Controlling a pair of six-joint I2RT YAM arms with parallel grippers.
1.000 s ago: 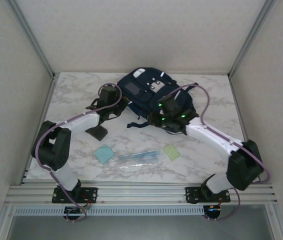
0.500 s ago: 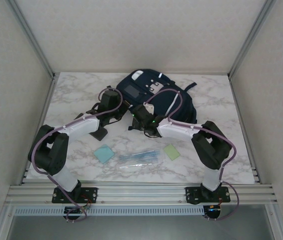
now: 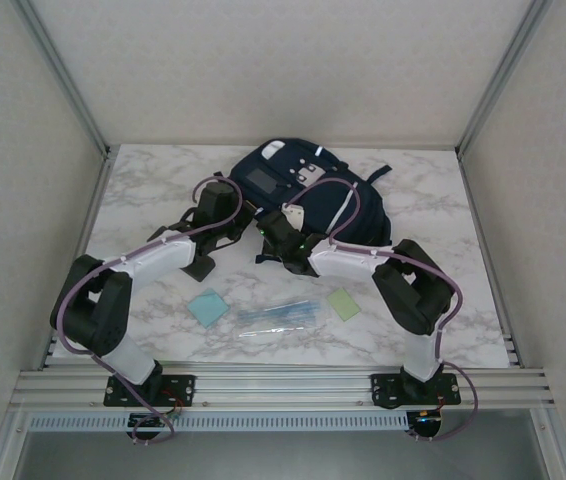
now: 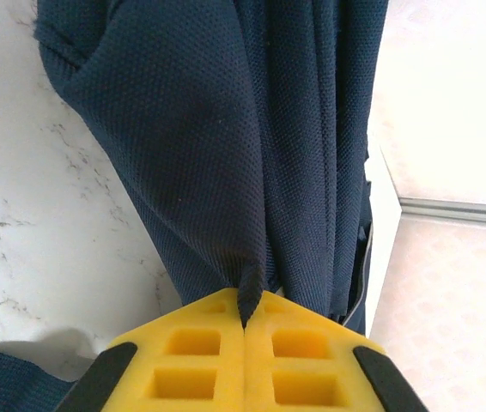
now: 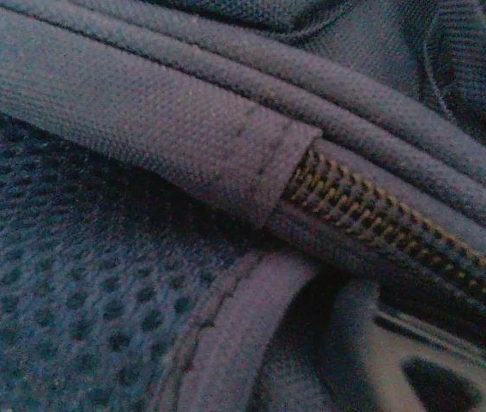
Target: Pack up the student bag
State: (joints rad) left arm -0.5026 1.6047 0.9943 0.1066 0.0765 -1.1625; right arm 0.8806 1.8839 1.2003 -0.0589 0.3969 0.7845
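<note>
The white marbled table [image 3: 433, 200] carries the student bag [image 3: 363, 215] at the middle of its far edge; toward the near edge lie a pale blue square [image 3: 208, 307] and a pale green square [image 3: 343, 303]. A clear packet [image 3: 278, 315] lies between them.

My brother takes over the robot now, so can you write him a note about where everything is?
Left hand: shut, pinching the student bag fabric.
Right hand: open, right up against the bag near its zipper; whether it holds anything is unclear.
Bag: lying at the back of the table.
Done: bag gripped.
Left: blue square, green square and pens lie unpacked in front.
</note>
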